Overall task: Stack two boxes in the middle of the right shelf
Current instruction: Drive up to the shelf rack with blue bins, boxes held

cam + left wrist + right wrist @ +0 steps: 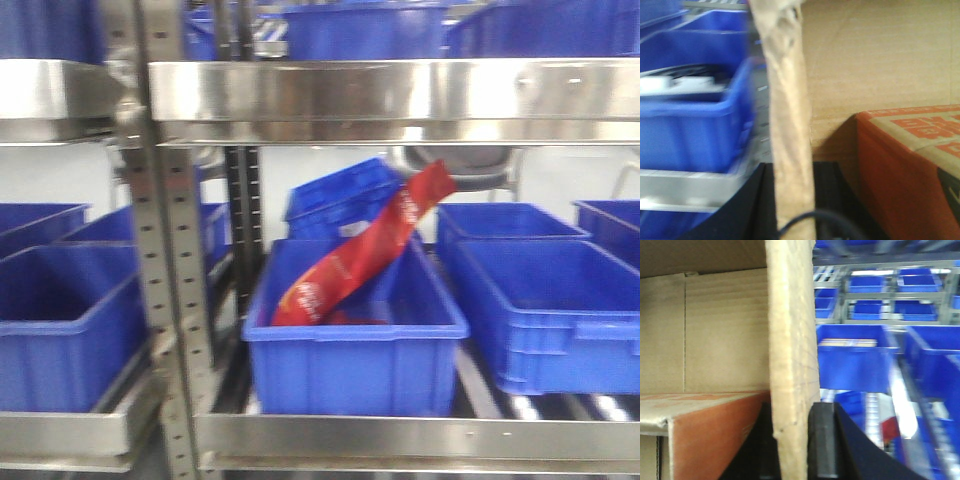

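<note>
**Held by Both Walls, Facing a Crowded Rack**

Clamped by the left gripper (792,205) on one upright wall of the open brown carton (880,55), with dark fingers (836,200) pressed to either face of the cardboard edge. Mirrored on the opposite wall by the right gripper (792,440), closed flat against both sides of the board. Held this way, by judgement, to keep a wide, soft-sided load level between two arms rather than pinched from one corner.

Inside, low against the wall: an orange box (900,175) with a printed top. Hard to say whether meant as the second of the pair to be stacked.

Not yet on the steel shelf (420,437), judging by the bins seen beyond the walls in both wrist views, and absent altogether from the front view. Ahead in that view: the shelf level lined with blue bins (355,340), a red packet (360,250) leaning out of the middle one. Likely a matter of finding a gap before setting down.

Worth noting as a risk: buckling of the thin wall under the clamp, creased near its top in the left wrist view.
</note>
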